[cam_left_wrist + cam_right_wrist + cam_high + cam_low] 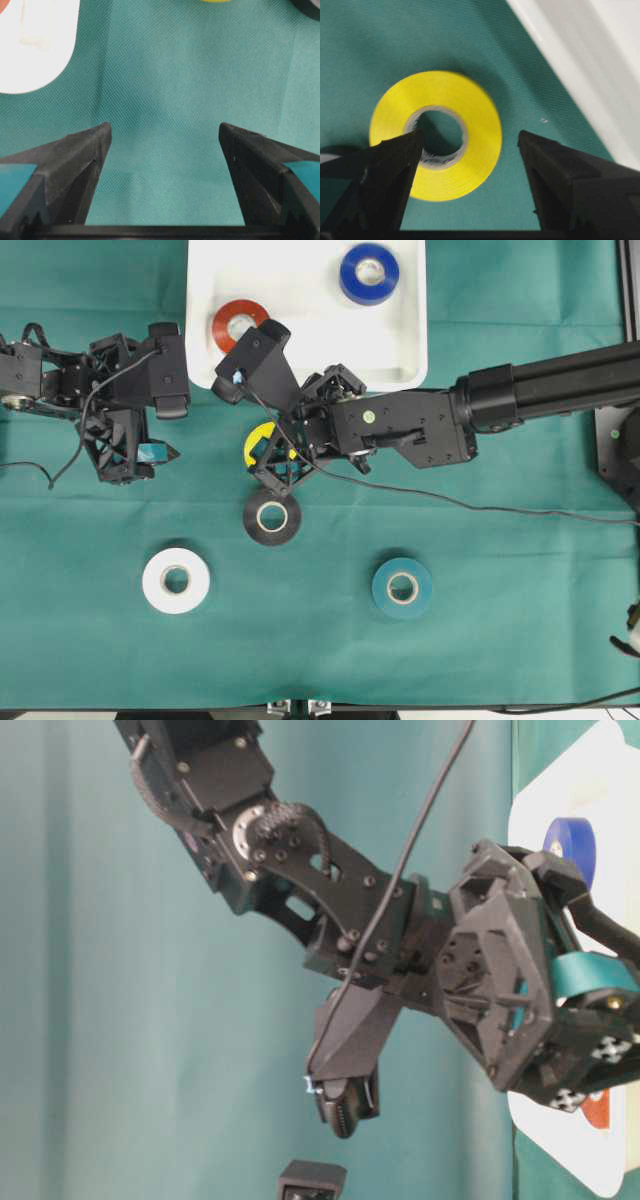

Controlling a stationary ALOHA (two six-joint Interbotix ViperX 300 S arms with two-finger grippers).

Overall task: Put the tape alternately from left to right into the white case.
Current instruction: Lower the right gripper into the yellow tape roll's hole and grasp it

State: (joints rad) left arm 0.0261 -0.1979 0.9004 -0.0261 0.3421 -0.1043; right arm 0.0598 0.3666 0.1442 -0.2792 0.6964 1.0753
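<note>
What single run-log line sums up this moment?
in white case: red roll, blue roll | right end effector: open over yellow roll | left end effector: open, empty | on cloth: black roll, white roll, teal roll

Even bright light, soft shadows; right wrist view slightly blurred.

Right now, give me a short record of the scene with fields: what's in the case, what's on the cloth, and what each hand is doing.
In white case: red roll, blue roll
On green cloth: yellow roll, black roll, white roll, teal roll
Left hand: open, empty, over bare cloth
Right hand: open, over yellow roll, not gripping
</note>
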